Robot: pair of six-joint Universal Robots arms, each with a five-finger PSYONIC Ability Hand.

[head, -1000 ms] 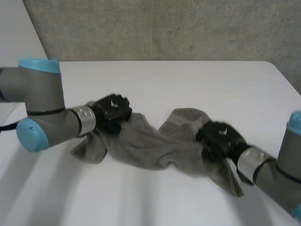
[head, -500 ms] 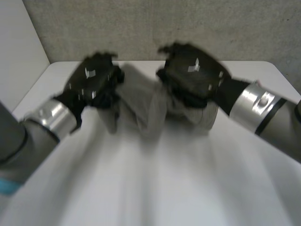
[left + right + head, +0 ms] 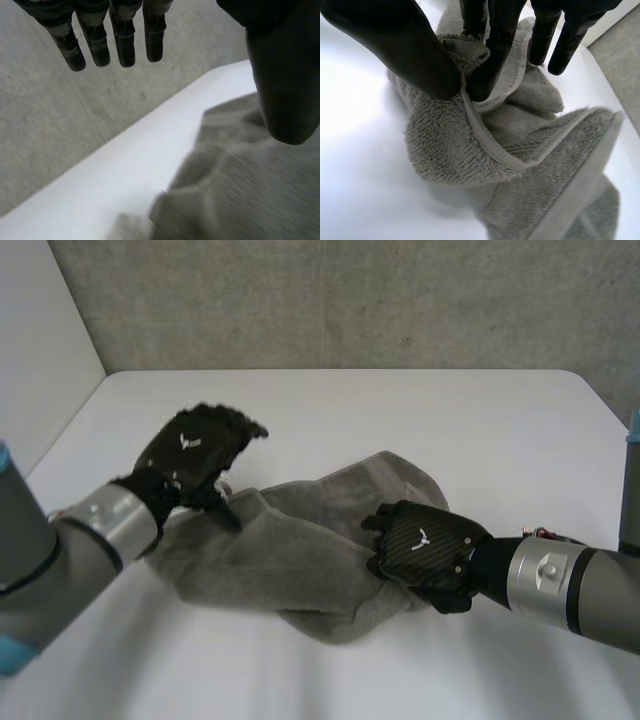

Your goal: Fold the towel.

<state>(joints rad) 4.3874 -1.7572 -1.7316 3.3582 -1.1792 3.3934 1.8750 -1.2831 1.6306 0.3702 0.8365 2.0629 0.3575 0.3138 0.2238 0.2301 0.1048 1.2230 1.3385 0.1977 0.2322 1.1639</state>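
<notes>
Head view / towel: grey terry towel (image 3: pixel 290 565), bunched in a rumpled heap mid-table, not flat, no clean fold yet
Head view / table: white table (image 3: pixel 480 430), towel lies on it, approx. central
Head view / left hand: left hand (image 3: pixel 198 452) raised over towel's far-left edge, fingers loose, nothing in it
Head view / right hand: right hand (image 3: pixel 425 552) down on towel's right end, knuckles up
L wrist view / left hand: left hand (image 3: pixel 124 47) w/ fingers straight, thumb well apart, empty; towel (image 3: pixel 240 185) below palm, not touched; grey wall (image 3: pixel 60 125) beyond table edge
R wrist view / right hand: right hand (image 3: pixel 405 50) w/ thumb & one finger clamped on a hemmed edge of towel (image 3: pixel 455 145); other fingers straight
Step (est.): early, cloth being laid out; one end held, other end free
Next (est.): left hand to come down & take an edge or corner on its own side; then both hands spread cloth flat before any fold; corners hard to pick out in the heap
</notes>
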